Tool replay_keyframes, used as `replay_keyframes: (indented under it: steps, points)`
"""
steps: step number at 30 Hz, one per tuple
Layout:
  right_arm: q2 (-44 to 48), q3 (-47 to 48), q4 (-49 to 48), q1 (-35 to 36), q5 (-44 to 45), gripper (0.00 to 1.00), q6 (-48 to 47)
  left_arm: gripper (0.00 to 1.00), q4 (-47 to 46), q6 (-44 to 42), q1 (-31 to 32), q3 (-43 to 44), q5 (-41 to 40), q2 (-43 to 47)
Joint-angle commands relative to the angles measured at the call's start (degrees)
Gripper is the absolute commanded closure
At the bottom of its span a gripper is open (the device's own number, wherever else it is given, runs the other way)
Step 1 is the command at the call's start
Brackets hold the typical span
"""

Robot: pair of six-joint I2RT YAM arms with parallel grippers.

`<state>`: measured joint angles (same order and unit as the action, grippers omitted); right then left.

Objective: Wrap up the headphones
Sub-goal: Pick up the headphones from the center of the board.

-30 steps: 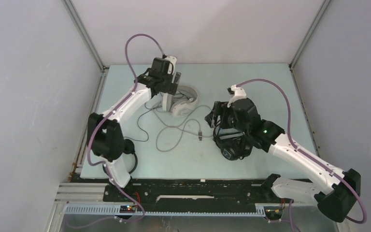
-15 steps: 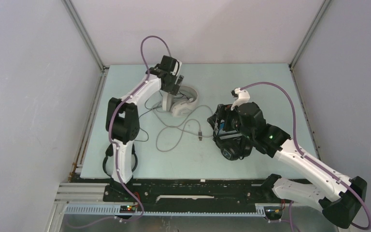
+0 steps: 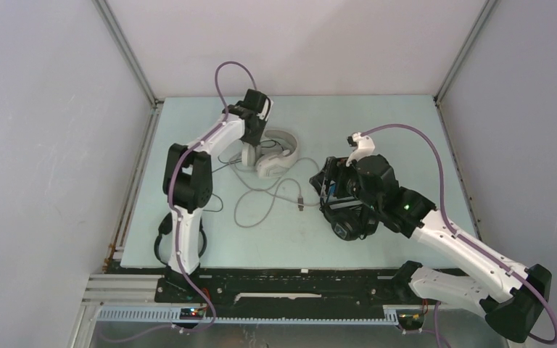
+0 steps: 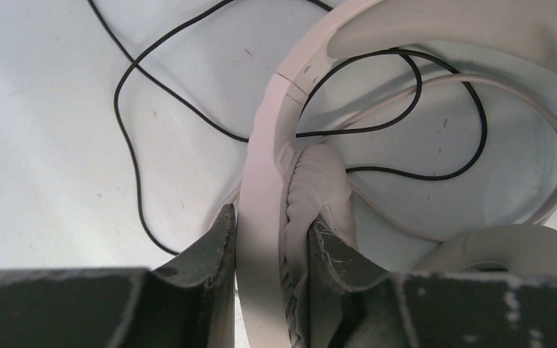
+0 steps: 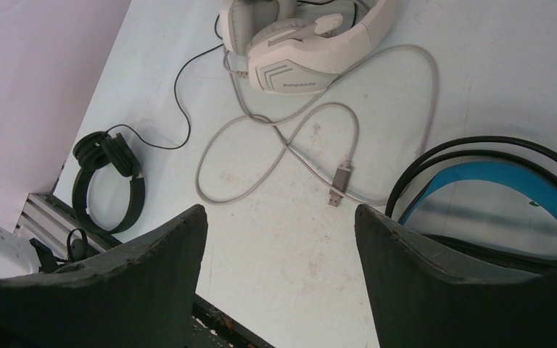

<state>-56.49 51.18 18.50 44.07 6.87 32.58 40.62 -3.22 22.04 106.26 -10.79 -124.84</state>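
Note:
The white-grey headphones [image 3: 277, 155] lie at the back of the table, and their grey cable [image 3: 261, 199] loops toward the middle. My left gripper [image 4: 272, 225] is shut on their headband and ear pad [image 4: 319, 188]. A thin black cable [image 4: 127, 123] runs beside and under them. My right gripper [image 5: 279, 217] hangs open with nothing between its fingers, just left of the black headphones with blue accents [image 5: 493, 181]. The small black headphones [image 5: 109, 181] lie at the near left edge, partly hidden by the left arm in the top view.
The grey cable ends in a USB plug [image 5: 339, 181] on the table between the two arms. Grey walls enclose the table on three sides. A black rail [image 3: 297, 286] runs along the near edge.
The left arm came down onto the white-grey headphones and its jaws closed on the headband and ear pad. The right arm shifted slightly toward the near right, then held still, open.

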Motion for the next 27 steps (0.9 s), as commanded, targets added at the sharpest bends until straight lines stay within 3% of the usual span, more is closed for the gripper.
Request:
replay_keyframes:
  steps: [1, 4, 7, 13, 17, 20, 27]
  points:
    - [1.6, -1.3, -3.9, 0.7, -0.1, 0.24, 0.4, 0.8, -2.6, 0.9, -0.6, -2.8, 0.8, 8.0]
    - [2.7, -2.0, -6.0, 0.7, -0.3, 0.24, 0.0, 0.93, -3.9, 2.7, -1.0, -5.0, 1.1, 13.2]
    - [3.5, -2.2, -7.3, 0.7, 1.2, 0.24, 0.7, 1.0, -6.2, 5.1, -1.0, -8.3, 1.4, 19.2]
    - [2.4, -2.2, -12.6, 0.7, 7.9, 0.24, 8.7, 1.0, -13.3, 9.8, -0.9, -18.7, 2.2, 34.2]
    - [-0.6, -0.7, -17.9, 1.8, 13.8, 0.27, 11.9, 1.0, -18.3, 12.6, 0.3, -26.6, -3.1, 44.5]
    - [-5.1, 4.3, -20.5, 4.6, 20.0, 0.28, 7.3, 1.0, -21.9, 15.1, 1.4, -32.0, -5.4, 52.3]
    - [-13.0, 11.3, -27.5, 10.9, 23.3, 0.28, 0.3, 1.0, -24.6, 14.6, 8.4, -37.8, -14.0, 62.7]
